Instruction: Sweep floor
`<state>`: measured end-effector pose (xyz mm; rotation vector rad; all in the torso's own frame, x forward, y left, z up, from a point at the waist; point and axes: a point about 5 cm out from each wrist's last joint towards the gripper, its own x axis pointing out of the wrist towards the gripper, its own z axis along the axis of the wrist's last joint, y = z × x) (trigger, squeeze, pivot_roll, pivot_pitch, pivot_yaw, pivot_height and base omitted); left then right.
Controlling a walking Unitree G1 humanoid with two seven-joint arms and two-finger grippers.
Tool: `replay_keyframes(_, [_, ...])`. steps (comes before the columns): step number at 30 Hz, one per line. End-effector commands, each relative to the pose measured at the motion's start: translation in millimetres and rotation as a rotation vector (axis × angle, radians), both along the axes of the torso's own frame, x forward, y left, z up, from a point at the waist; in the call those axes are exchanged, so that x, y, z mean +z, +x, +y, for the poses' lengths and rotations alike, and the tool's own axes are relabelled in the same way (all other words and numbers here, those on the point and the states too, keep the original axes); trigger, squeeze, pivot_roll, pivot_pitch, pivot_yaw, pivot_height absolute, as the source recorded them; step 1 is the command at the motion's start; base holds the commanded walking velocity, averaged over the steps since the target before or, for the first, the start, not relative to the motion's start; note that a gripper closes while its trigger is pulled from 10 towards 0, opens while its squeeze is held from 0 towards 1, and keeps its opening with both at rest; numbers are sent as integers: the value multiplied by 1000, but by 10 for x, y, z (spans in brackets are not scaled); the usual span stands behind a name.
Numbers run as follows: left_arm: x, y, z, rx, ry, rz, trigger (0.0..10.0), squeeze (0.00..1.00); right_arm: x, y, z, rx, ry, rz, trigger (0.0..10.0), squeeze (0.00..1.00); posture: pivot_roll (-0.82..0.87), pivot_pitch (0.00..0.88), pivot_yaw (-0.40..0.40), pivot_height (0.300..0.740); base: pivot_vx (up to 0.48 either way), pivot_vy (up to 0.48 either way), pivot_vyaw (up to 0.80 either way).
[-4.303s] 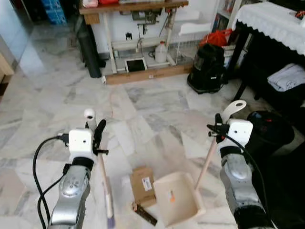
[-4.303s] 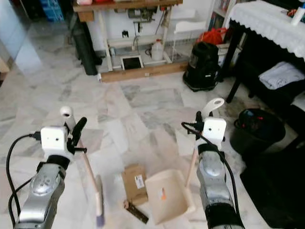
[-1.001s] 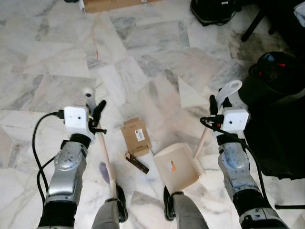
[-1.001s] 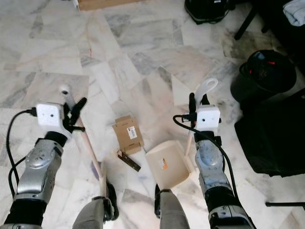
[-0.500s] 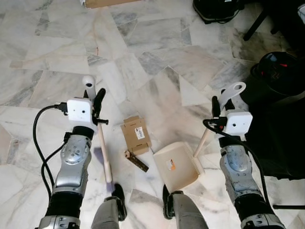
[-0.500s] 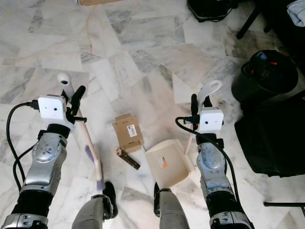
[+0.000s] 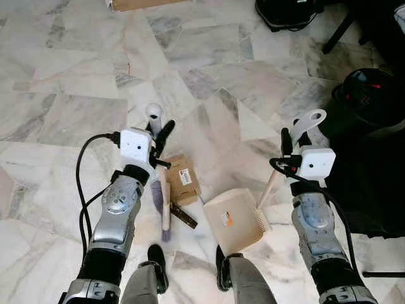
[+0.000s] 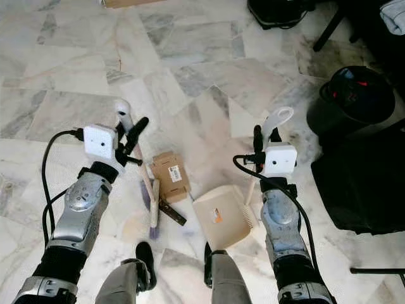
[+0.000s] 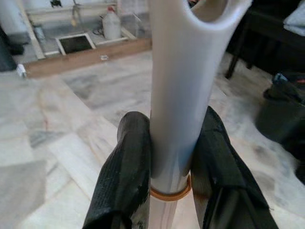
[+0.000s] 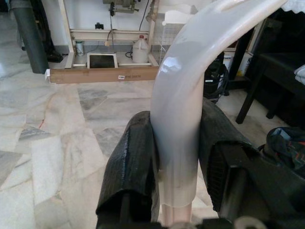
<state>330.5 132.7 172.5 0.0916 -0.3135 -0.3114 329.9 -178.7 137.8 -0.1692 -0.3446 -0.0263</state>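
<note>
The left arm has swung in toward the middle since half a second ago, and the broom (image 7: pixel 163 196) has come with it, its head now lying against the flattened cardboard box (image 7: pixel 181 179) instead of out on open marble. The left gripper (image 9: pixel 169 157) is clamping the broom's white handle, both black fingers (image 9: pixel 126 176) pressed tight on either side of it just above an orange ring. The brush end is sitting at about 7 o'clock from the box, just beside a dark strip of debris (image 7: pixel 183 216) on the floor (image 7: pixel 76 95). Over on the other side, the right gripper (image 10: pixel 176 157) is squeezing the curved white handle of the dustpan (image 7: pixel 233 220), fingers closed hard around it. The pan itself is resting flat on the marble at roughly 4 o'clock from the box, close to the dark strip but not touching it. A black bin (image 7: pixel 370 101) is standing well apart at 2 o'clock from the pan. The robot's feet (image 7: pixel 155 256) are showing just beneath the pan and broom.
</note>
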Motion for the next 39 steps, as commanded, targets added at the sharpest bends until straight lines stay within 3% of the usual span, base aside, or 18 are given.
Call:
replay_keyframes(1, [-286,-40,-23,-21,-5,162,10000,0,-299,-89,-25,-14,4,135,10000,0,-98,486,-43,740,0,0,0])
replay_keyframes(3, [-301,-35,-32,-22,-11,187,10000,0,-291,-74,-8,-13,8,135,10000,0,-89,477,-37,740,0,0,0])
replay_keyframes(7, [-205,1,-65,-9,-118,196,10000,0,-275,-40,52,-5,21,131,10000,0,-80,469,-32,740,0,0,0])
replay_keyframes(12, [-80,63,-200,-31,-365,233,10000,0,-249,14,80,-2,15,139,10000,0,-72,452,-29,740,0,0,0])
replay_keyframes(15, [-53,66,-277,-67,-403,248,10000,0,-219,37,78,-6,21,133,10000,0,-80,452,-31,740,0,0,0])
replay_keyframes(16, [-20,68,-338,-86,-464,260,10000,0,-187,51,75,-6,34,124,10000,0,-80,440,-32,740,0,0,0])
replay_keyframes(19, [34,58,-385,-102,-530,278,10000,0,-181,75,71,-8,38,123,10000,0,-72,427,-31,740,0,0,0])
replay_keyframes(26, [126,47,-317,-82,-555,250,10000,0,-164,147,150,1,52,130,10000,0,-49,384,-23,740,0,0,0])
replay_keyframes(31, [350,-18,-137,-64,-579,159,10000,0,-136,202,224,15,68,128,10000,0,-24,340,-13,740,0,0,0])
replay_keyframes(39, [595,-68,20,-30,-589,43,10000,0,-101,250,227,14,82,123,10000,0,-3,255,-3,740,0,0,0])
